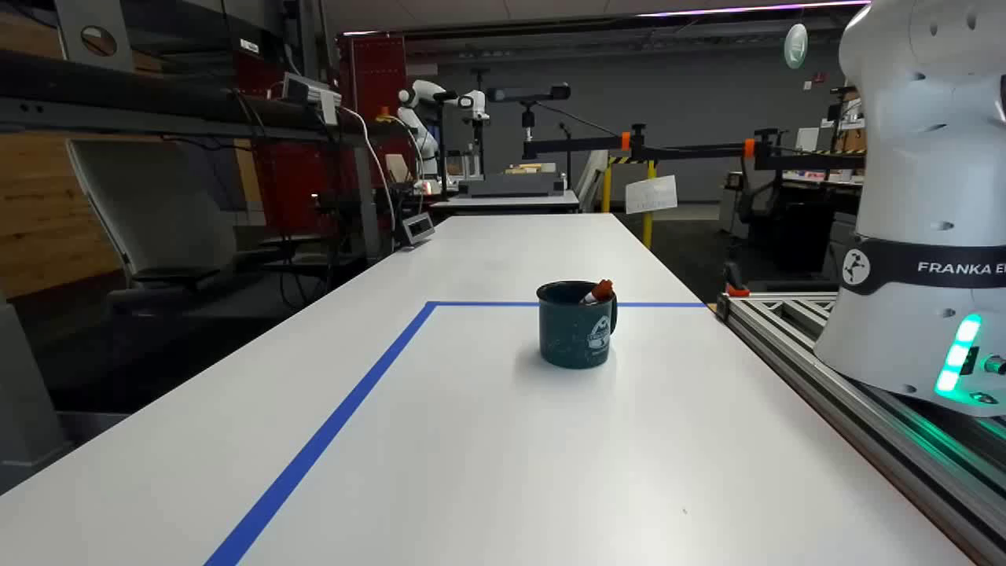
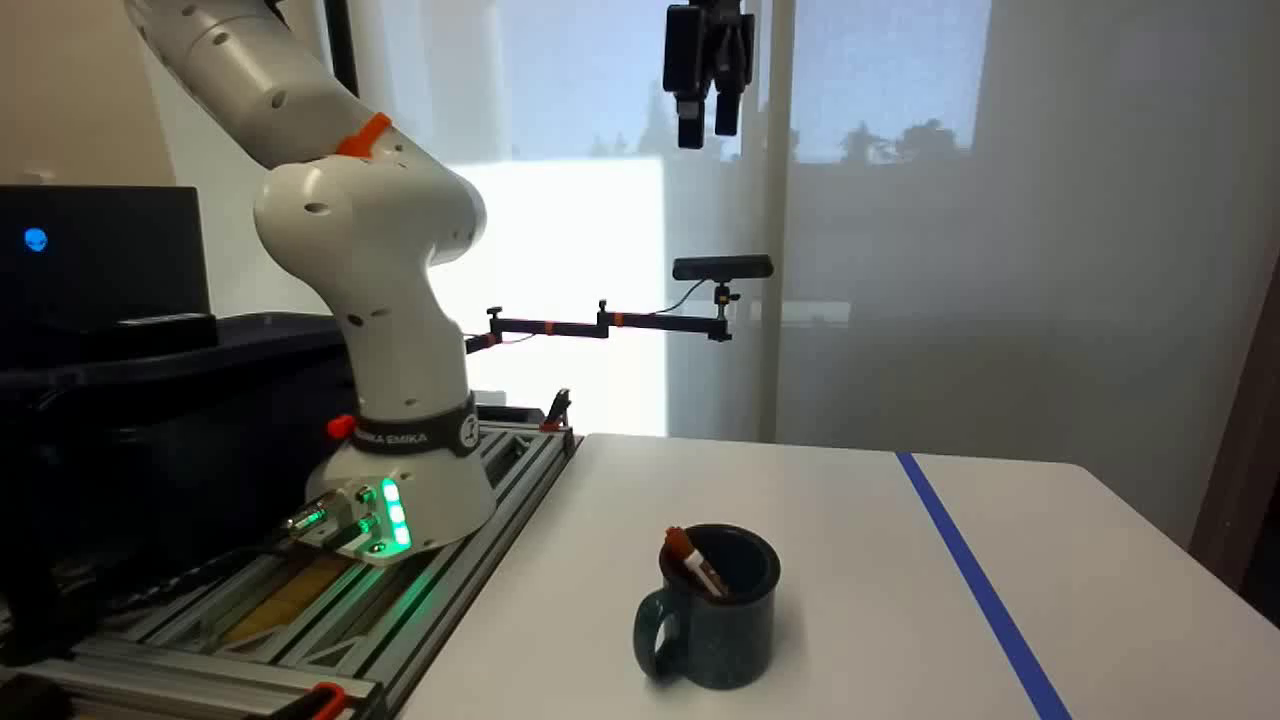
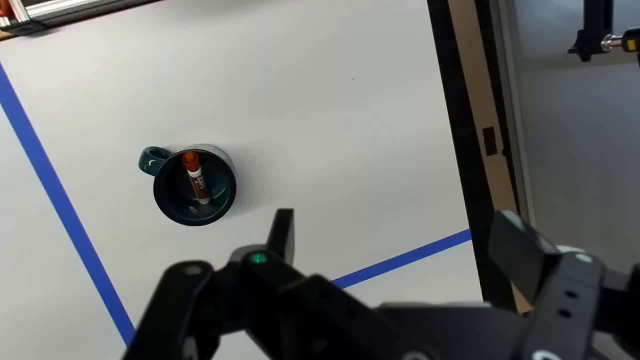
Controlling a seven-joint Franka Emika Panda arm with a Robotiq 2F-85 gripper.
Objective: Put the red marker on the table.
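The red marker leans inside the dark teal mug, its red cap at the rim by the handle. In an exterior view the marker slants down into the mug. The mug stands upright on the white table. In the wrist view the marker lies within the mug opening, left of the fingers. My gripper is open and empty. In an exterior view the gripper hangs high above the table, well over the mug; it is out of view in the remaining exterior view.
Blue tape lines mark the table. The arm's base stands on a metal rail frame along one table edge. A camera on a jointed boom stands beyond the table. A small grey device sits at the far table edge.
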